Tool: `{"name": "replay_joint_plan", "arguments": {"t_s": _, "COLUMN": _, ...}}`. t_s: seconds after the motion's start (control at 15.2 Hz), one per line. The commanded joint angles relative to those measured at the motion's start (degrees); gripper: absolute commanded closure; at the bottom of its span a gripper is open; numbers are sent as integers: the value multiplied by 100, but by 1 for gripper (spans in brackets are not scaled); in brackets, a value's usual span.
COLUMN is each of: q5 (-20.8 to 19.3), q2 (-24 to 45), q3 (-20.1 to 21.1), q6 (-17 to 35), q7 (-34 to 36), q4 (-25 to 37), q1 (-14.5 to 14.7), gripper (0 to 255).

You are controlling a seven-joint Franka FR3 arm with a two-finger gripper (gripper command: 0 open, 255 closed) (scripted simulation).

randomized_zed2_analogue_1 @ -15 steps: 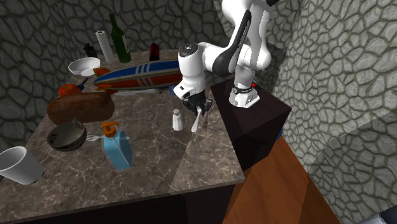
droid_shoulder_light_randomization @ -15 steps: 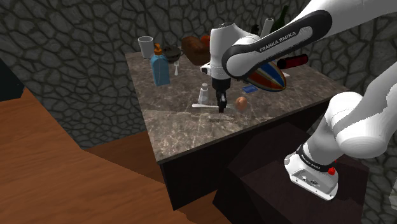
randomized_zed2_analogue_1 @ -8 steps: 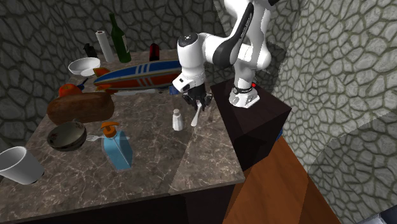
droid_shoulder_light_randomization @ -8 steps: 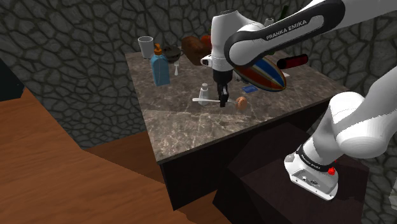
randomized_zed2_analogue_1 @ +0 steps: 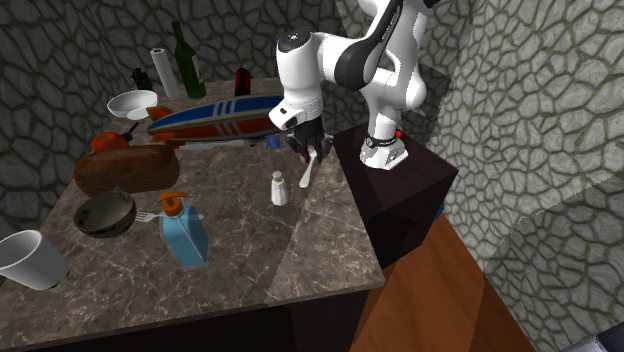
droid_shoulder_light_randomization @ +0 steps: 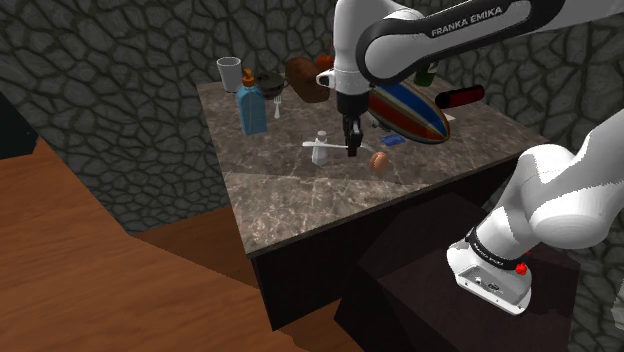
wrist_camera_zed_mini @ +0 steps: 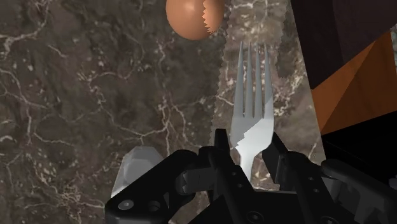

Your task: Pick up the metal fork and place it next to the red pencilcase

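Room, shoulder view: rough grey stone walls, a wooden floor (droid_shoulder_light_randomization: 100, 260) and a dark marble counter (droid_shoulder_light_randomization: 290, 205).
Writing: white letters "FRANKA EMIKA" run along a black band on the white arm (droid_shoulder_light_randomization: 470, 18).
Gripper (droid_shoulder_light_randomization: 351, 145): its fingers are pinched narrowly on the fork (droid_shoulder_light_randomization: 310, 145), above the counter.
Fork: pale and thin, held about level. It crosses in front of the white shaker (droid_shoulder_light_randomization: 320, 158) and is near the brown egg (droid_shoulder_light_randomization: 379, 160).
Pencil case (droid_shoulder_light_randomization: 462, 96): dark red, at the far end of the counter beyond the striped board (droid_shoulder_light_randomization: 410, 115), well apart from the fork.
Stand (droid_shoulder_light_randomization: 440, 270): a dark box beside the counter.
Second exterior view, fork (randomized_zed2_analogue_1: 307, 172): hangs slanting from the gripper (randomized_zed2_analogue_1: 308, 152) over the counter (randomized_zed2_analogue_1: 250, 260), just beside the shaker (randomized_zed2_analogue_1: 280, 188).
Other things: a blue bottle (randomized_zed2_analogue_1: 183, 232) with an orange cap and a white cup (randomized_zed2_analogue_1: 28, 260) stand well apart from the fork.
Wrist view, fork (wrist_camera_zed_mini: 251, 95): silver-white, with slim tines pointing away from the hand.
Gripper (wrist_camera_zed_mini: 248, 149): the black fingers (wrist_camera_zed_mini: 219, 149) clasp the handle between them.
Egg (wrist_camera_zed_mini: 194, 16): lies on the marble beyond the tines.
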Motion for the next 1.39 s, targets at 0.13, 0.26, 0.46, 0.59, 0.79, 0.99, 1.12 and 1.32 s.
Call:
{"name": "replay_joint_plan", "arguments": {"t_s": 0.13, "q5": -4, "q2": -106, "q3": 4, "q6": -327, "q7": 14, "q4": 221, "q1": 1, "gripper": 255}}
{"name": "replay_joint_plan", "arguments": {"t_s": 0.26, "q5": -6, "q2": -146, "q3": 5, "q6": -484, "q7": 19, "q4": 338, "q1": 1, "gripper": 255}}
{"name": "replay_joint_plan", "arguments": {"t_s": 0.46, "q5": -48, "q2": -322, "q3": -58, "q6": -607, "q7": -76, "q4": 283, "q1": -50, "gripper": 255}}
{"name": "replay_joint_plan", "arguments": {"t_s": 0.59, "q5": -143, "q2": -613, "q3": -194, "q6": -625, "q7": -274, "q4": 7, "q1": -158, "gripper": 255}}
{"name": "replay_joint_plan", "arguments": {"t_s": 0.79, "q5": -314, "q2": -1027, "q3": -411, "q6": -671, "q7": -579, "q4": -358, "q1": -333, "gripper": 255}}
{"name": "replay_joint_plan", "arguments": {"t_s": 0.99, "q5": -518, "q2": -1409, "q3": -646, "q6": -736, "q7": -897, "q4": -666, "q1": -527, "gripper": 255}}
{"name": "replay_joint_plan", "arguments": {"t_s": 1.12, "q5": -672, "q2": -1643, "q3": -813, "q6": -786, "q7": -1117, "q4": -839, "q1": -665, "gripper": 255}}
{"name": "replay_joint_plan", "arguments": {"t_s": 1.32, "q5": -923, "q2": -1958, "q3": -1077, "q6": -867, "q7": -1461, "q4": -1049, "q1": -886, "gripper": 255}}
